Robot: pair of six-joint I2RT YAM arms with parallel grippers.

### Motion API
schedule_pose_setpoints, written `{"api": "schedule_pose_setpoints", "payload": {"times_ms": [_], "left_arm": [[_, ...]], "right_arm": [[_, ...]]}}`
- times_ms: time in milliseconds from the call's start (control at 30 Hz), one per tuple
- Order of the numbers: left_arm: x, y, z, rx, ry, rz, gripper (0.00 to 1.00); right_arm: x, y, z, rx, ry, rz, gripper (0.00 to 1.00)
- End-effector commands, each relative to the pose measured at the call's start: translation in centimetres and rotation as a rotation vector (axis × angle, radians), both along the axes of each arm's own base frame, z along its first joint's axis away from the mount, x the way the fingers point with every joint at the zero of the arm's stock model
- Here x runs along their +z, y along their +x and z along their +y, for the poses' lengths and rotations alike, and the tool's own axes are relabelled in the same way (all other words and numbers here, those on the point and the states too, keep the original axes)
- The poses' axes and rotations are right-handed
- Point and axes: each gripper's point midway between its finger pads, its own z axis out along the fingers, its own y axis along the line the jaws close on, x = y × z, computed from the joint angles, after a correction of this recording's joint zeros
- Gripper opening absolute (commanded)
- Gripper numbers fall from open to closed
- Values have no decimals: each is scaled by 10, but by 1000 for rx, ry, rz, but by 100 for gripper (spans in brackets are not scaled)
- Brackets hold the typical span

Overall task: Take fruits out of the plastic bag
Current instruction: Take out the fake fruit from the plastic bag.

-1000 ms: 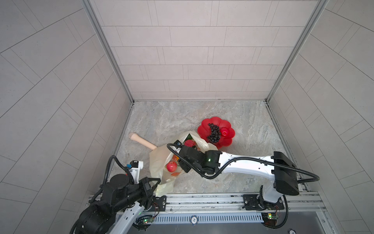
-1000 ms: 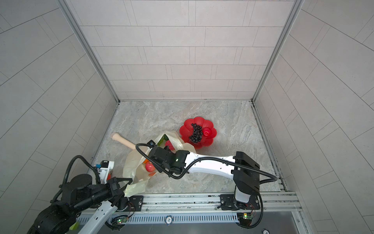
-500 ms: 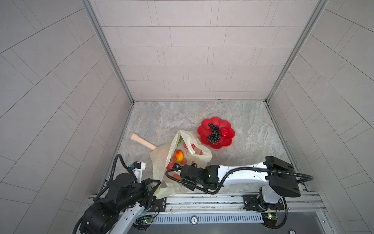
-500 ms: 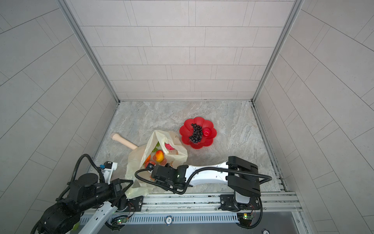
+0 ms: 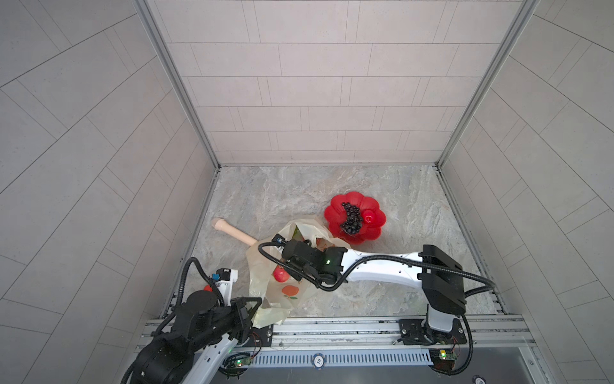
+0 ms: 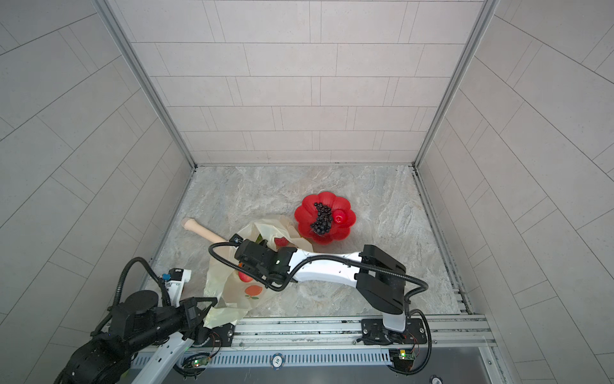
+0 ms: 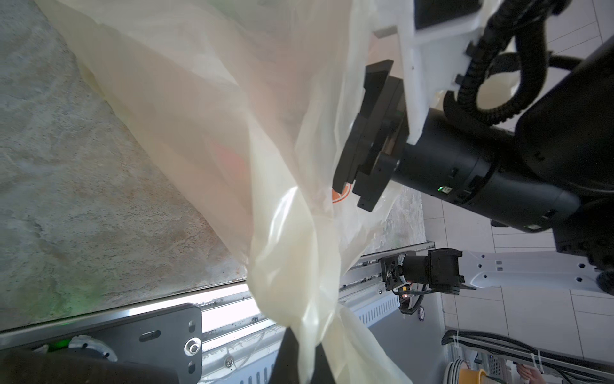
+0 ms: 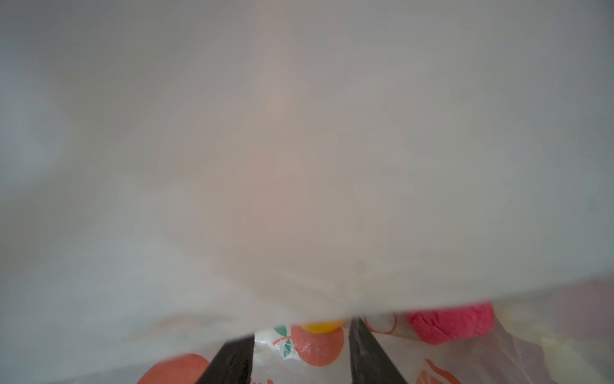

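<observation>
Risk, as judged: loose film of the plastic bag (image 5: 262,266) drapes over the right gripper (image 8: 300,332) inside the bag's mouth, so closing could catch plastic rather than the yellow fruit (image 8: 320,327) just beyond its tips. Its jaws stand partly apart, empty. The left gripper (image 5: 253,311) is clamped on the bag's near end.

A red flower-shaped plate (image 5: 374,230) lay on the grey marbled bench (image 5: 299,192). It was near the right fingers (image 8: 365,352) but clear of them, on their side away from the left wall. A beige stick (image 5: 232,230) lay slantwise on their other side, one end hidden. Pale tiled walls (image 5: 315,83) enclosed the bench, and a metal rail (image 5: 332,327) ran along its front edge.
</observation>
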Motion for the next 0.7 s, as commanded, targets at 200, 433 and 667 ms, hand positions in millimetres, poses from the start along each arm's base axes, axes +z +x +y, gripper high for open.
{"api": "schedule_pose_setpoints", "payload": {"times_ms": [200,433,667], "left_arm": [[0,5,2,-10,32,-52,3],[0,8,0,-12,32,-62,3],[11,13,4,15,31,-106,3]], "right_arm": [[-33,8,30,9,-52,51,49],[-49,5,26,1,-69,103,58],[-56,30,20,-115,-55,159,55]]}}
